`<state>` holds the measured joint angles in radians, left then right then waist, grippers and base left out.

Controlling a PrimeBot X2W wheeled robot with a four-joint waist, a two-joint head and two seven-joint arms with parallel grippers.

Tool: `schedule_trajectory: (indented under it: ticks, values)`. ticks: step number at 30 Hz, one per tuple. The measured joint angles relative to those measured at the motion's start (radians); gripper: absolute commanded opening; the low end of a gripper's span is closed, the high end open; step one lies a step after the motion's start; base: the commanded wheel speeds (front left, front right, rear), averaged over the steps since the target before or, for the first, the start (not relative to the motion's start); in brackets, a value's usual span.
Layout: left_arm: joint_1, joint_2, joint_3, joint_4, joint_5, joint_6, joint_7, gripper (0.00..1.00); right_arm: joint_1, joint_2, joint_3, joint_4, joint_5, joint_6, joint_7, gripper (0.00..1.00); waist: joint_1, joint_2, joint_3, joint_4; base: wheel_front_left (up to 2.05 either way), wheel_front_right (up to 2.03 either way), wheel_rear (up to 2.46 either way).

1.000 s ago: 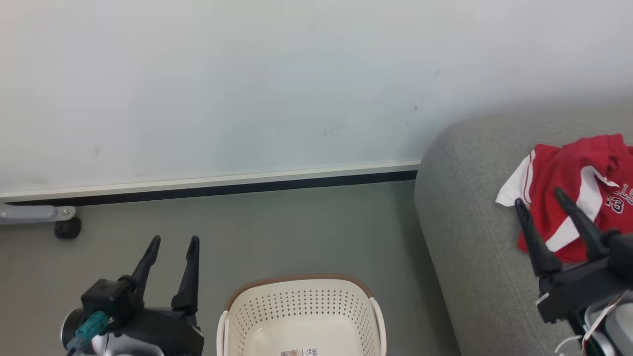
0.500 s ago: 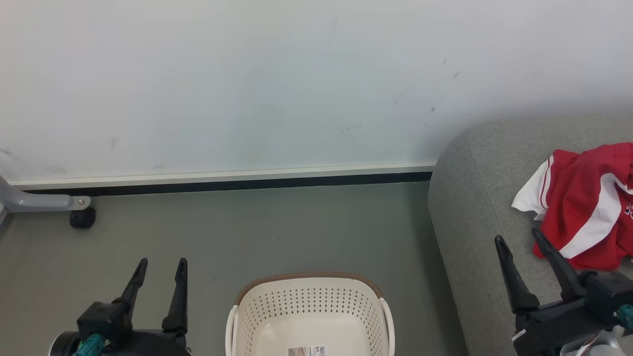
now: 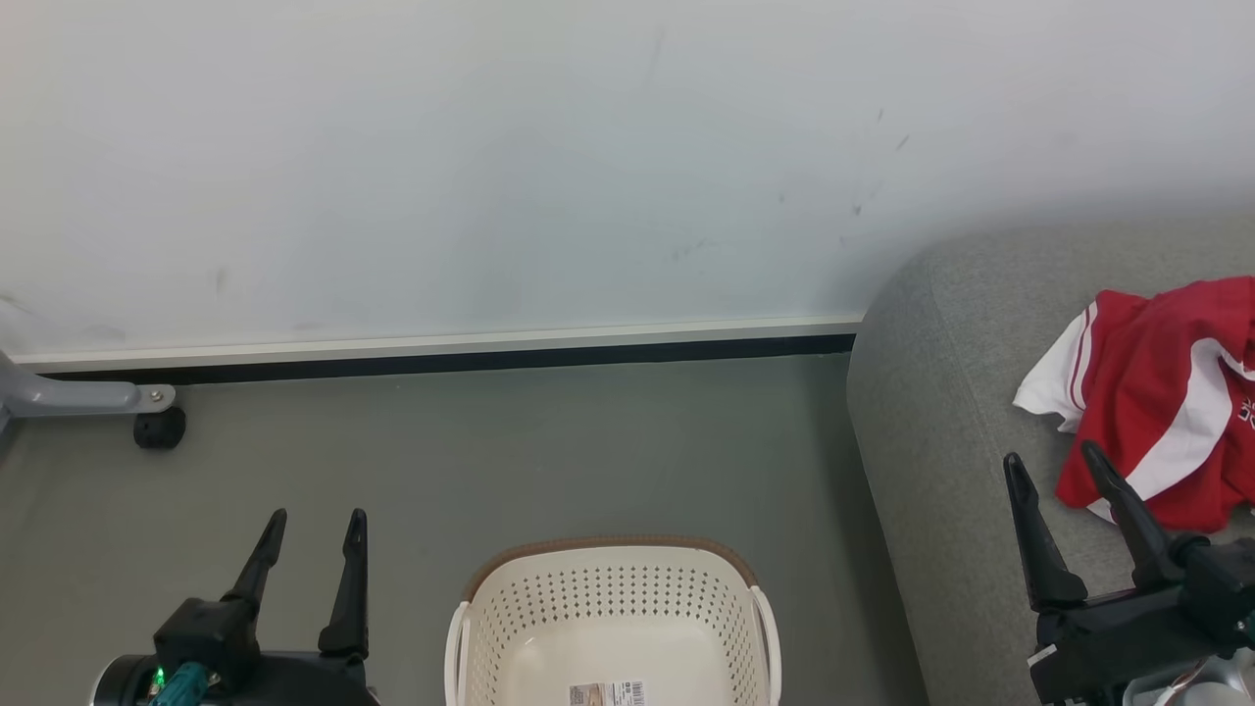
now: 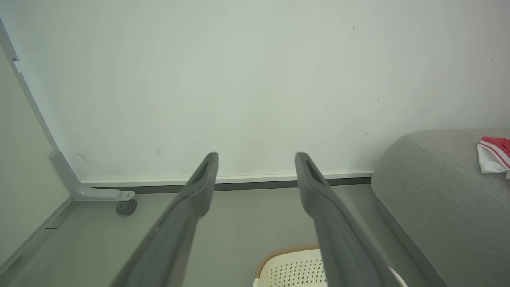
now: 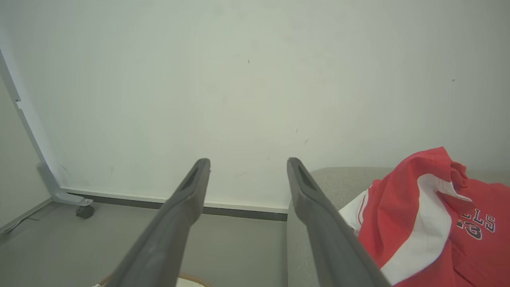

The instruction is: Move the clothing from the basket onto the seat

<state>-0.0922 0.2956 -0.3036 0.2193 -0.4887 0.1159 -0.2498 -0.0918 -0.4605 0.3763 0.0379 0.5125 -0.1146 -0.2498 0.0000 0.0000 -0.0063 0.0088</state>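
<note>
The red clothing (image 3: 1167,392) with white panels lies bunched on the grey seat (image 3: 941,412) at the right; its lettering shows in the right wrist view (image 5: 430,223). The cream basket (image 3: 608,618) with a brown rim stands on the floor at bottom centre, holding nothing but a label inside. My right gripper (image 3: 1059,466) hangs open over the seat, just left of the clothing, with nothing between its fingers. Left of the basket my left gripper (image 3: 314,520) is open over the floor. The left wrist view catches the basket (image 4: 291,267) rim, the seat (image 4: 438,191) and a corner of clothing (image 4: 494,153).
A white wall (image 3: 490,167) with a dark baseboard runs across the back. A grey metal leg with a black caster (image 3: 157,427) stands at the far left. Grey floor (image 3: 549,451) lies between the wall, the basket and the seat.
Over the second the head camera has swung left, shifting the scene right. My right gripper has drawn back off the clothing toward the seat's left. Both grippers stay open.
</note>
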Motion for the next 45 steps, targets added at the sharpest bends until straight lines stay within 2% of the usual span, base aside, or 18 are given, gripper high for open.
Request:
schedule_trajectory:
  ticks: [6, 7, 13, 18, 45]
  values:
    - [0.0, -0.007, 0.013, 0.0, 0.004, -0.001, 0.0, 1.0, 0.002, 0.017, -0.016, -0.006, -0.013, -0.001, 0.0, 1.0, 0.0, 0.0, 0.002, -0.002, 0.0, 0.0, 0.0]
    - [0.001, -0.012, 0.012, 0.002, 0.002, -0.001, 0.0, 0.0, 0.003, 0.019, -0.017, -0.003, -0.015, -0.001, -0.001, 0.0, 0.0, 0.0, 0.002, -0.003, 0.0, 0.0, 0.0]
    - [0.044, -0.045, -0.003, 0.047, -0.002, -0.002, 0.004, 0.0, 0.048, 0.068, 0.005, 0.043, -0.01, 0.0, 0.003, 0.0, 0.0, 0.0, 0.002, -0.003, 0.0, 0.0, 0.0]
    - [0.043, -0.05, 0.019, 0.048, -0.032, -0.012, 0.022, 0.0, 0.047, 0.078, -0.023, 0.048, 0.026, 0.009, 0.019, 0.0, 0.0, 0.0, 0.002, -0.003, 0.0, 0.0, 0.0]
    - [0.041, -0.105, 0.119, 0.056, -0.326, -0.069, 0.118, 0.0, 0.04, 0.167, -0.156, 0.101, 0.31, 0.067, 0.118, 0.0, 0.0, 0.0, 0.004, -0.004, 0.0, 0.0, 0.0]
